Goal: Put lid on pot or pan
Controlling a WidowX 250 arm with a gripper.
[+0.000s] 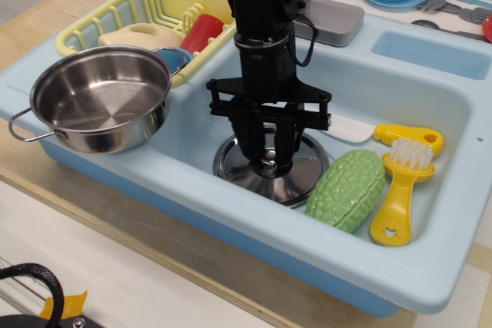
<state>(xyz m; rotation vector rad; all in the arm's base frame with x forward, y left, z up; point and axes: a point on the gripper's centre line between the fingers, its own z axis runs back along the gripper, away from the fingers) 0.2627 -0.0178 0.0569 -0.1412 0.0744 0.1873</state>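
Note:
The round steel lid (306, 176) lies flat on the floor of the light-blue sink (430, 105), in its left half. My black gripper (269, 162) comes straight down over the lid's middle, and its fingers are closed together on the small centre knob, which they mostly hide. The lid still rests on the sink floor. The shiny steel pot (100, 99) with wire loop handles stands empty and upright on the sink's front left corner, to the left of the gripper and higher than the lid.
A green bumpy toy vegetable (347, 188) lies just right of the lid, touching its edge. A yellow brush (400, 197) and a yellow-handled knife (384, 134) lie further right. A yellow dish rack (146, 5) holding a red cup (201, 32) stands behind the pot.

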